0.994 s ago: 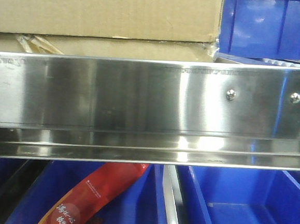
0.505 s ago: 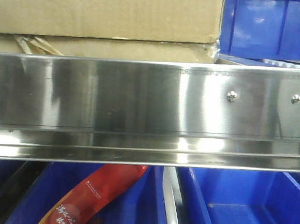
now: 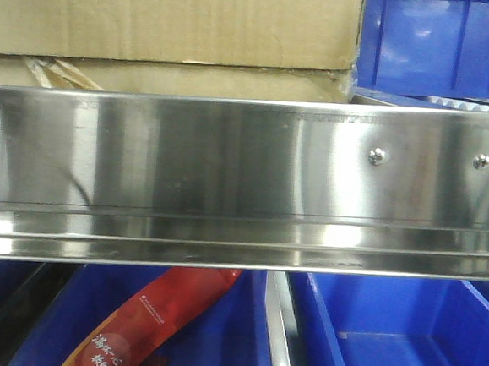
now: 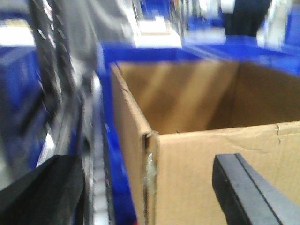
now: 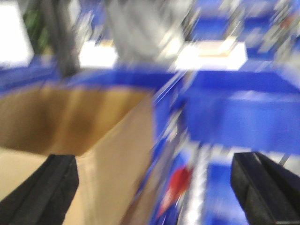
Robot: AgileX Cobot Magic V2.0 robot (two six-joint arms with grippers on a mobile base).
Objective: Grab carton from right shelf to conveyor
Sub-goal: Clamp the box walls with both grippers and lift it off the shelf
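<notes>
The carton (image 3: 173, 16) is matt brown corrugated cardboard, creased, with crinkled glossy tape (image 3: 54, 70) at its bottom seam. The shelf (image 3: 229, 165) is brushed stainless steel, brightly reflective, with two shiny metal screw heads (image 3: 377, 156). The bins (image 3: 425, 45) are smooth blue plastic with a soft sheen. A red packet (image 3: 153, 320) looks glossy. The left gripper (image 4: 143, 164) has matt black fingers (image 4: 253, 187).
</notes>
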